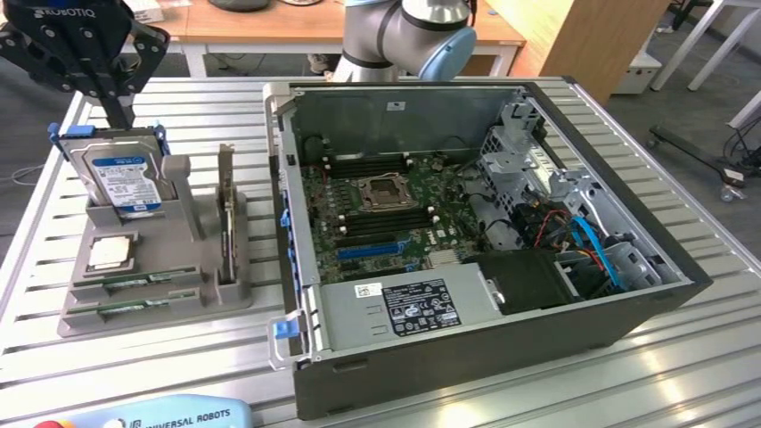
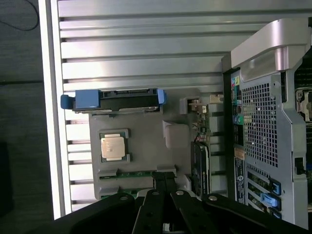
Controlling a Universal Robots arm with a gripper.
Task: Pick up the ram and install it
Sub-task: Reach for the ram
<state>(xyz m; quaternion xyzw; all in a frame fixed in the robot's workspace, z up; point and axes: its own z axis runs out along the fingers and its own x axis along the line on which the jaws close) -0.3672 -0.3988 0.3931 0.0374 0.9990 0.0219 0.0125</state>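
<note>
- A teach pendant [image 1: 155, 415] is seen at the nearest edge of the slatted metal table [image 1: 690, 357].
- An open computer case [image 1: 476, 357] is laid on its side on the table, toward the exterior view's right, with the motherboard [image 1: 380, 196] exposed inside.
- A gray holder [image 1: 178, 312] is set just beside the case, on the exterior view's left.
- The ram [image 1: 134, 283] is seated on edge in a slot at the near end of the holder. A second stick [image 1: 128, 308] of the same kind is held in the slot just in front of it.
- A square silver processor chip [image 1: 110, 252] is laid flat in a recess just behind the ram.
- A dark expansion card [image 1: 226, 214] is stood upright along the holder's side toward the case.
- A hard drive [image 1: 113, 174] with blue rails is stood upright at the holder's far end.
- The gripper [image 1: 119, 111] is held above the far end of the holder, well apart from the ram. In the wrist view its fingers [image 2: 158, 183] are pressed together, and nothing is gripped between them.
- The arm [image 1: 405, 31] is mounted behind the case, at the far edge of the table.
</note>
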